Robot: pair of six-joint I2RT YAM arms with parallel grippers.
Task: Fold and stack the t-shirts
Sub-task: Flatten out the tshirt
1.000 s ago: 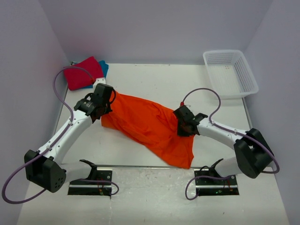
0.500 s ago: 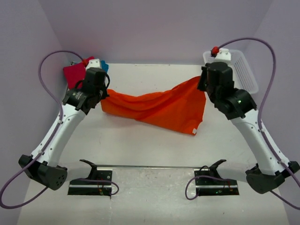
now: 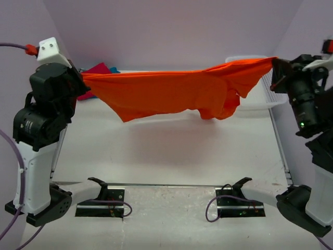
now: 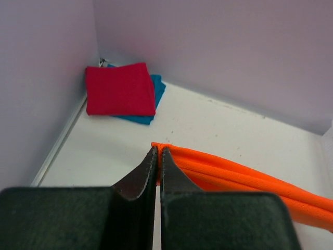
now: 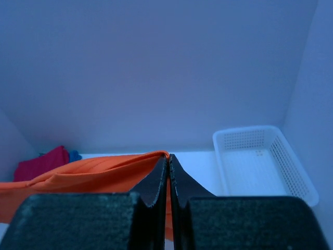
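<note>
Jaws clenched at ten and two o'clock on the ends of the orange shirt [image 3: 171, 94], stretching it aloft over the counter [image 3: 171, 156], presumably to flatten it before folding.

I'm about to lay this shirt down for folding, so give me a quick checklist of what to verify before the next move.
1. Left gripper shut on the orange t-shirt: ok.
2. Right gripper shut on its other end: ok.
3. Shirt hanging clear of the table: ok.
4. Shirt spread smooth: not ok, it sags and bunches toward the right.
5. Red t-shirt folded on the teal t-shirt: ok.
6. Which hem or sleeve each gripper holds: cannot tell.
</note>
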